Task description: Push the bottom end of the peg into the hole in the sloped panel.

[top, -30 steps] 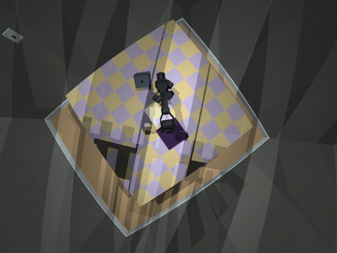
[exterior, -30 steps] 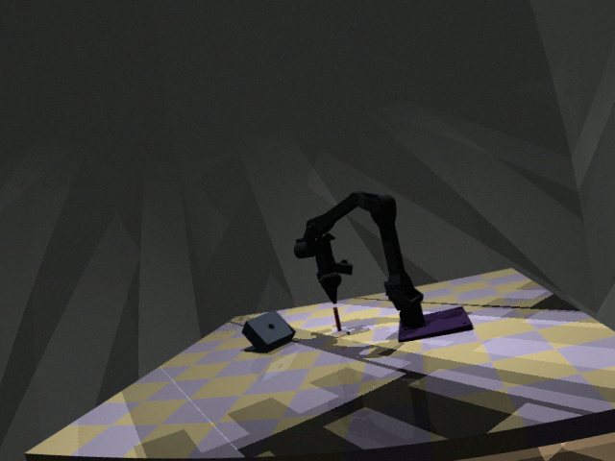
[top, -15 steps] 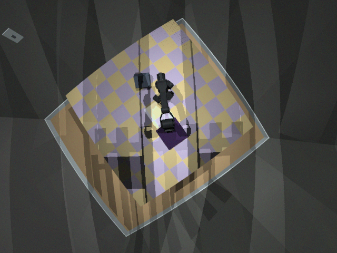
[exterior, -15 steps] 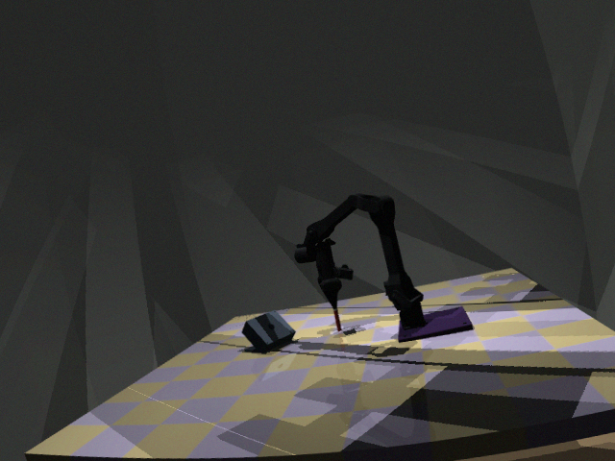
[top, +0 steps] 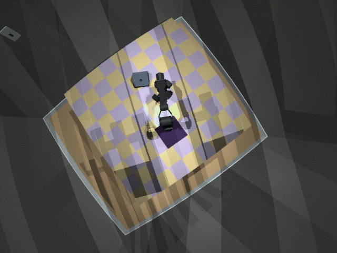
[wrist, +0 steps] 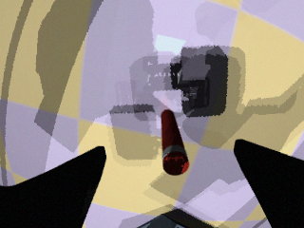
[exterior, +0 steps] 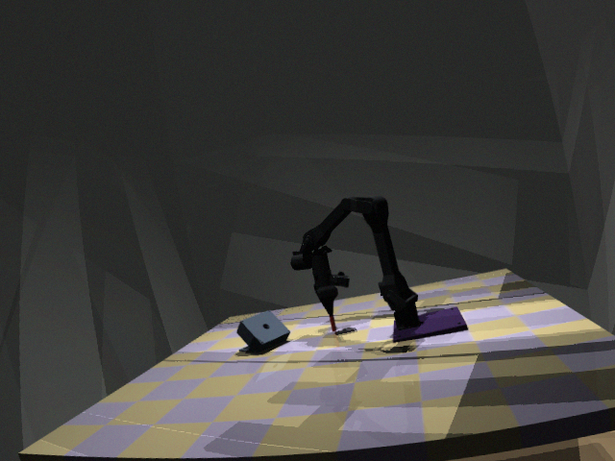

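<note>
A slim round red peg (exterior: 332, 324) (wrist: 172, 135) stands upright on the table, with a grey band near its top. My gripper (exterior: 331, 314) (wrist: 170, 150) is open and points down over the peg. In the wrist view the peg's top lies between the two spread fingertips, touching neither. In the exterior view the fingers reach down around the peg's upper end. The top view hides the peg under the arm. The blue-grey sloped panel (top: 144, 75) (exterior: 274, 335) has one small round hole (top: 140, 80) (exterior: 265, 326) in its face, and nothing is in it.
The purple base plate (top: 170, 140) (exterior: 442, 325) carries the arm, on the other side of the peg from the panel. Part of the panel shows at the bottom edge of the wrist view. Shadows fall over the checkered table (top: 174, 168) (exterior: 209, 397).
</note>
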### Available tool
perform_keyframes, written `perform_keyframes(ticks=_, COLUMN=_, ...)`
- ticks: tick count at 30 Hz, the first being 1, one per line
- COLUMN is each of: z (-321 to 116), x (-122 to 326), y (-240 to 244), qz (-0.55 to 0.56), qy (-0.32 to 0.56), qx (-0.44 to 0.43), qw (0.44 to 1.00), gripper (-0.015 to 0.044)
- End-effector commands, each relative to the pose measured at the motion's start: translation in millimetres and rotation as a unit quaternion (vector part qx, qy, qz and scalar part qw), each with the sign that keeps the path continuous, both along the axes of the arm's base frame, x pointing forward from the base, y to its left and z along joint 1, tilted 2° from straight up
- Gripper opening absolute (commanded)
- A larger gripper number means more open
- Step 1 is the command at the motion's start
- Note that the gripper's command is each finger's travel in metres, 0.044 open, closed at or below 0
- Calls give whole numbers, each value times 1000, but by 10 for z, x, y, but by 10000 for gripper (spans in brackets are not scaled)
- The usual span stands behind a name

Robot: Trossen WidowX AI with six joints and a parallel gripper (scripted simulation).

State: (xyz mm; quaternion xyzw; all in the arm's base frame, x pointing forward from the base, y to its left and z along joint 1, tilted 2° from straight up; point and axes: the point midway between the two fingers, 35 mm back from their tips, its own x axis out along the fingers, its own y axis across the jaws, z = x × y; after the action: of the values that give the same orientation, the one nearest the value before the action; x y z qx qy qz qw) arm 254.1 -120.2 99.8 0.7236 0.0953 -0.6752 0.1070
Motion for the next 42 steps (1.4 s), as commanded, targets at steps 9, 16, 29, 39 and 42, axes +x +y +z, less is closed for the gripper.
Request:
perform_keyframes(ticks=9, z=-208, x=-16, y=6, qz=-2, qy=4, qx=0, qw=1000, gripper=440)
perform_keyframes(ticks=16, z=-198, x=-5, y=6, qz=0, qy=1, qx=1, qw=1000, gripper=361)
perform_keyframes(ticks=29, z=-198, x=-5, y=6, qz=0, qy=1, qx=1, qw=1000, gripper=40)
perform_keyframes(ticks=39, z=-142, x=-1, y=3, qz=0, qy=1, qx=1, qw=1000, gripper=0)
perform_keyframes(ticks=42, z=-48, x=1, y=0, qz=0, qy=2, qx=0, qw=1000, gripper=0)
